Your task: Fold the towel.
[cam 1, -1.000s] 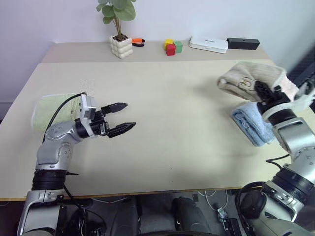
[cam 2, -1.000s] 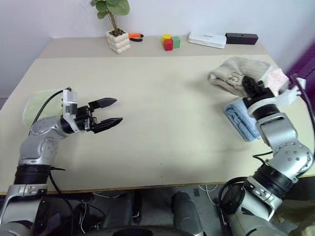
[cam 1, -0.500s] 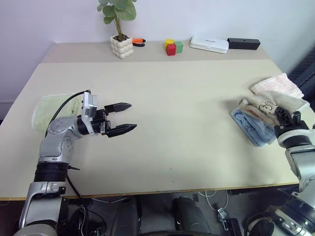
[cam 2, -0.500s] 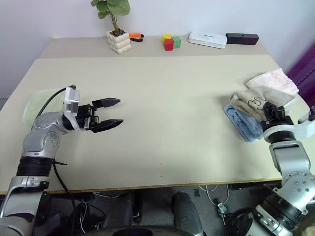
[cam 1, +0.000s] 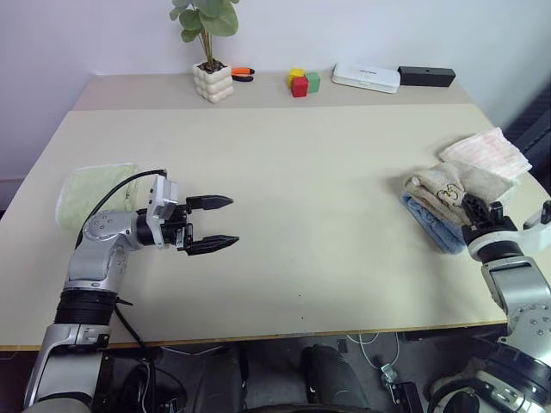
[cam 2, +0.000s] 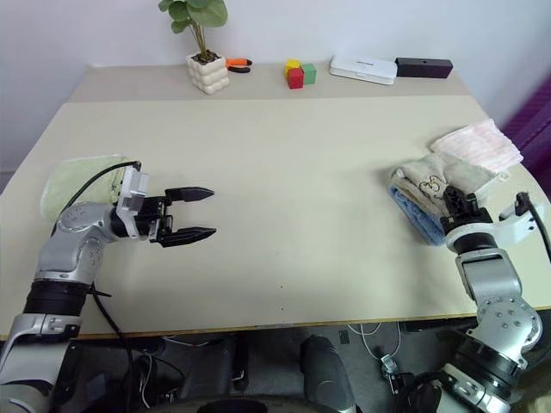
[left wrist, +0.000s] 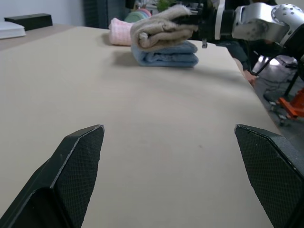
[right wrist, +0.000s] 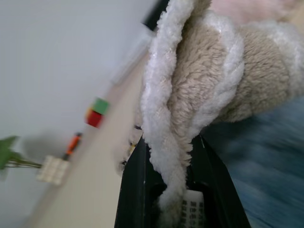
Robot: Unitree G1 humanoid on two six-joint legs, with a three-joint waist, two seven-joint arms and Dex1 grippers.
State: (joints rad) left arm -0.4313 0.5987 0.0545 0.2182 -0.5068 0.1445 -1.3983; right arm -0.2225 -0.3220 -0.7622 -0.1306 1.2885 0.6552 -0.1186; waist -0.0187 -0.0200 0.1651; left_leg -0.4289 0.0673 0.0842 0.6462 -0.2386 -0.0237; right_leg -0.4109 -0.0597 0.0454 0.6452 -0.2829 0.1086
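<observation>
The towel (cam 1: 452,183) sits bunched up on a blue folded cloth (cam 1: 428,225) near the counter's (cam 1: 310,172) right edge, with a pink cloth (cam 1: 485,152) just behind it. The right end effector (cam 1: 479,209) is pinched on the towel's white-corded edge (really clear in the wrist view). The left end effector (cam 1: 217,223) hangs wide open over bare counter near the left edge, beside a light green towel (cam 1: 90,188).
</observation>
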